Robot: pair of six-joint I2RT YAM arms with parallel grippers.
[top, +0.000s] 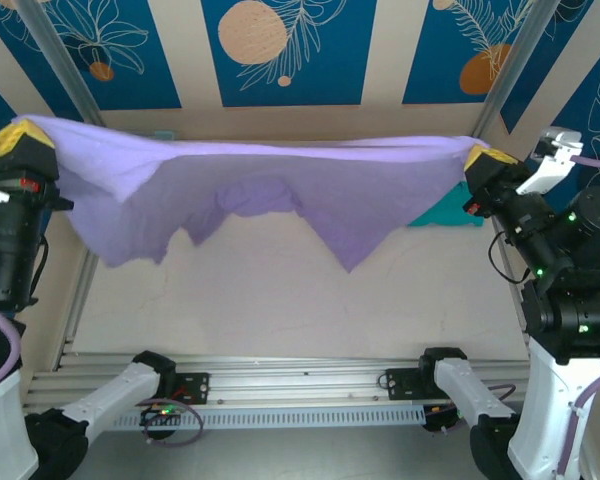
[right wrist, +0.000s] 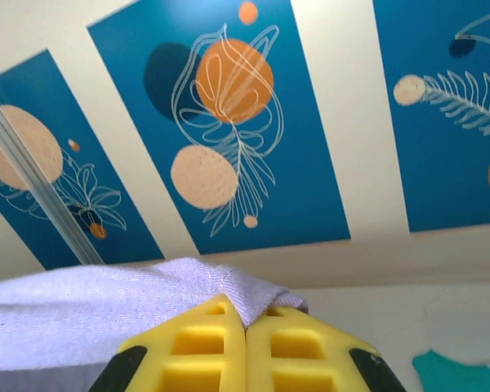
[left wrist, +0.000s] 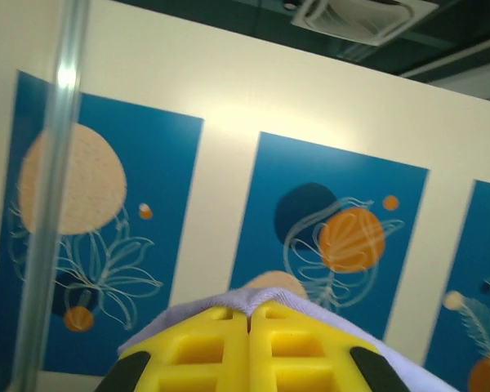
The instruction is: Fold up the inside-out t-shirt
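The thin lavender-purple short-sleeved t-shirt (top: 280, 180) hangs stretched in the air above the pale table (top: 280, 300), its top edge taut and its lower edge drooping in uneven points. The left gripper (top: 20, 138), yellow pads pressed together, pinches one end; the right gripper (top: 483, 160) is clamped on the other. A small teal-green garment (top: 450, 212) lies near the right end.

Pale tabletop (top: 260, 300) below a cream wall (left wrist: 220, 122) hung with blue panels (top: 280, 50).
Orange and peach discs with white line-drawn leaves on every panel; slanting metal posts (left wrist: 53, 204) at both sides; slotted aluminium rail (top: 300, 380) along the near edge; square ceiling vent (left wrist: 363, 16) set in a dark ceiling overhead.
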